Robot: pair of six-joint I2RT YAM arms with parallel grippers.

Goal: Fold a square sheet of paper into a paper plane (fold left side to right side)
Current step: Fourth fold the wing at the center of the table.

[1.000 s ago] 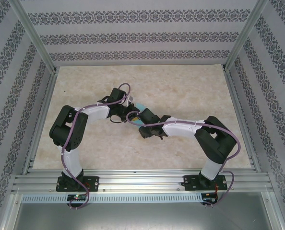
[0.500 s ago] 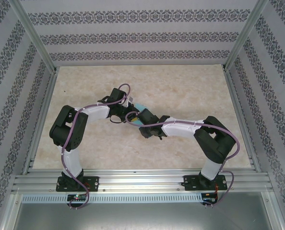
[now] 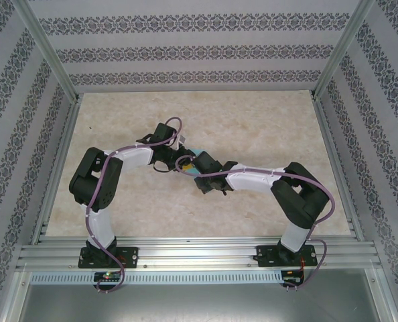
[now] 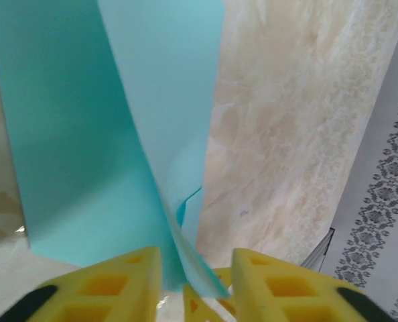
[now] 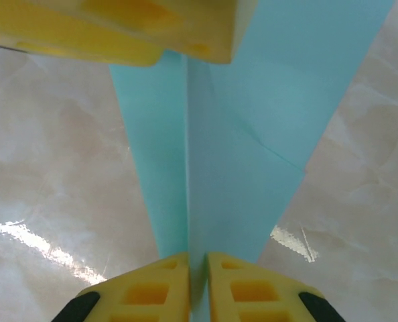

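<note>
The light turquoise paper plane (image 5: pixel 239 154) is a narrow dart with layered wings and a centre crease, held upright above the marble table (image 3: pixel 266 121). My right gripper (image 5: pixel 197 282) is shut on its centre fold, the thin paper pinched between both yellow pads. My left gripper (image 4: pixel 197 282) stands open: its fingers (image 4: pixel 118 288) are apart and an edge of the plane (image 4: pixel 85 134) runs loosely through the gap. In the top view both grippers meet mid-table, left (image 3: pixel 183 149) and right (image 3: pixel 193 161), with a sliver of the plane (image 3: pixel 193 151) between them.
The left gripper's yellow finger (image 5: pixel 152 27) sits close over the far end of the plane in the right wrist view. Patterned walls (image 3: pixel 199 54) and metal frame posts (image 3: pixel 48 47) enclose the table. The arms' bases are on the near rail (image 3: pixel 199 251).
My right gripper's jaws have closed on the plane's centre fold. My left gripper's jaws have parted and loosened their hold on the paper. Both arms have barely moved.
</note>
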